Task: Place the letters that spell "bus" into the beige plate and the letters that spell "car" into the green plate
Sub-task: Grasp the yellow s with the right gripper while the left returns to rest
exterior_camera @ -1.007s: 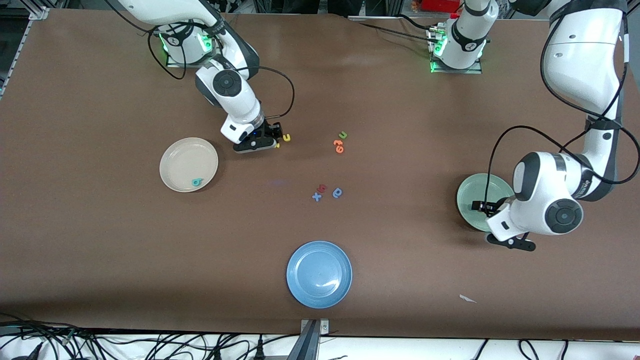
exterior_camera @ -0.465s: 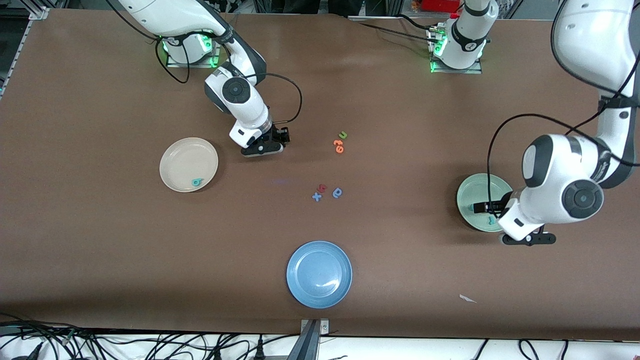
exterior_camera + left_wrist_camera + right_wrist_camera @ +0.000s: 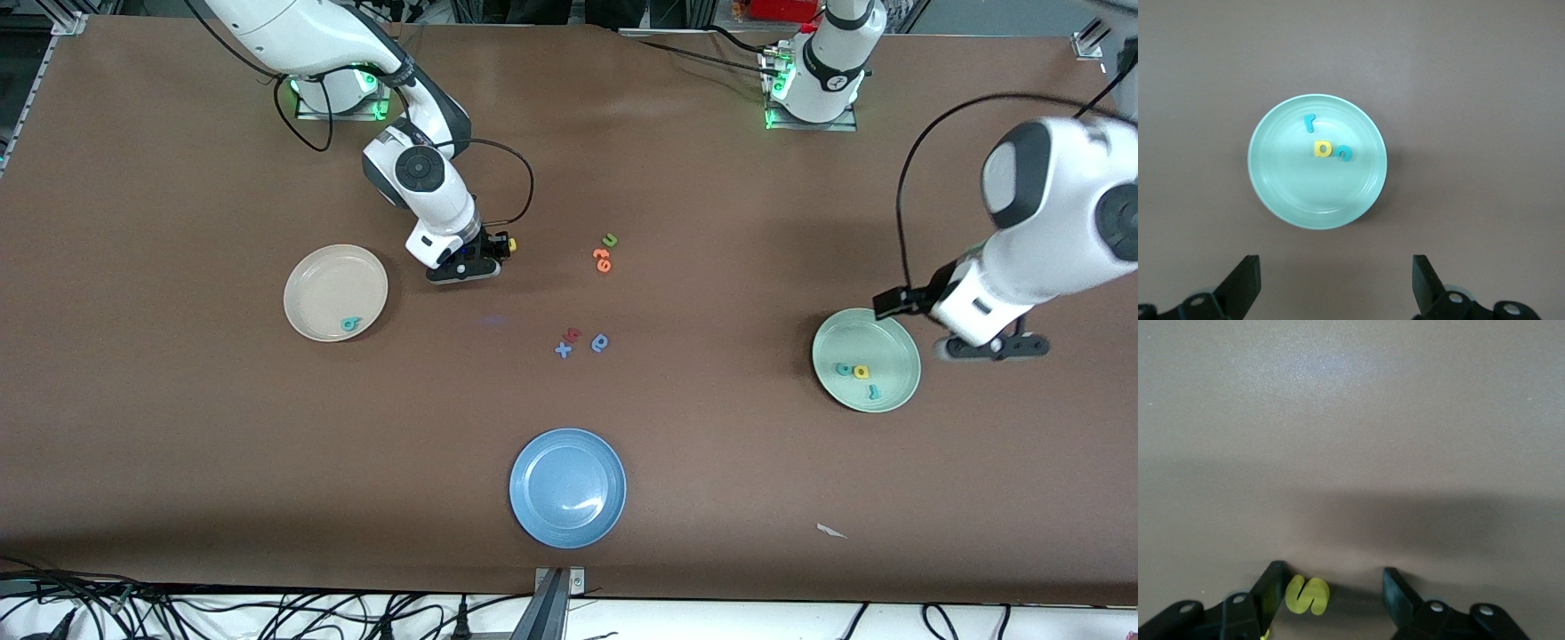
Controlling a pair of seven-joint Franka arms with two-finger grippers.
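Note:
My right gripper (image 3: 496, 250) (image 3: 1333, 583) is low on the table near the beige plate (image 3: 324, 284), jaws open around the yellow "s" (image 3: 1307, 595). The "s" lies against one finger, apart from the other. Another yellow letter (image 3: 510, 243) peeks out beside that gripper. The teal "b" (image 3: 350, 324) lies in the beige plate. The green plate (image 3: 876, 333) (image 3: 1318, 193) holds the teal "c" (image 3: 840, 368) (image 3: 1345, 154), yellow "a" (image 3: 861, 372) (image 3: 1321, 149) and teal "r" (image 3: 874, 391) (image 3: 1309, 121). My left gripper (image 3: 892, 302) (image 3: 1335, 283) hangs open and empty, raised beside that plate's rim.
Mid-table lie a green "u" (image 3: 610, 240), two orange letters (image 3: 603, 259), a red letter (image 3: 573, 334), a blue "x" (image 3: 563, 350) and a darker blue letter (image 3: 601, 342). A blue plate (image 3: 568, 487) sits near the front edge, a white scrap (image 3: 831, 532) nearby.
The left arm rose and drew back off the green plate, uncovering its three letters. The right gripper shifted slightly toward the yellow letters and its jaws narrowed.

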